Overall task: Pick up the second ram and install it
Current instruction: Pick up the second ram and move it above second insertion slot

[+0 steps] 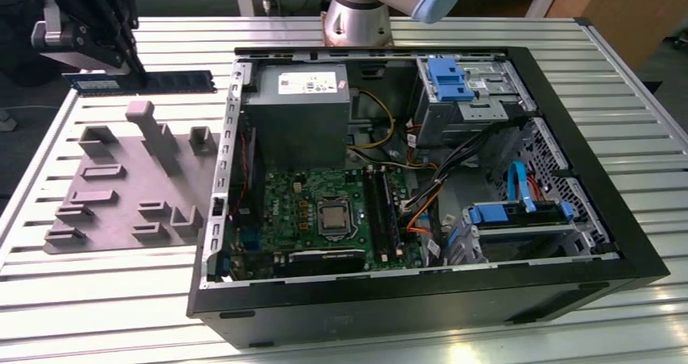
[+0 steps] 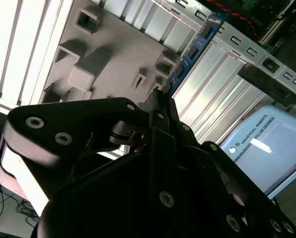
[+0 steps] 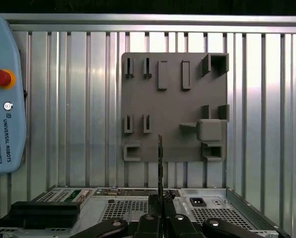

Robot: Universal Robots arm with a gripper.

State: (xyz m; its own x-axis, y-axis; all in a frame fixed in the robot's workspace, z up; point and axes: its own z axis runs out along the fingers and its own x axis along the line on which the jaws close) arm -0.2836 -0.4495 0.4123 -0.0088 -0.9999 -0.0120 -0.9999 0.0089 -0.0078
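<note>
The second ram (image 1: 151,82) is a long blue-green stick with dark chips, held level in the air above the far end of the grey tray (image 1: 108,211). My gripper (image 1: 108,68) is shut on its middle, at the exterior view's upper left. In the second wrist view the ram (image 2: 192,49) sticks out from between the black fingers (image 2: 155,106). The first wrist view has it edge-on as a thin dark strip (image 3: 160,158) rising from the gripper (image 3: 160,206), over the tray (image 3: 173,99). The motherboard (image 1: 306,191) with its dark memory slots (image 1: 384,207) lies inside the open case.
The open black computer case (image 1: 430,299) lies on the slatted metal table (image 1: 108,299), to the exterior view's right of the tray, with cables, blue drive brackets (image 1: 449,78) and a power supply (image 1: 296,106) inside. The arm's base (image 1: 360,18) stands behind it. A teach pendant (image 3: 4,99) lies on the table.
</note>
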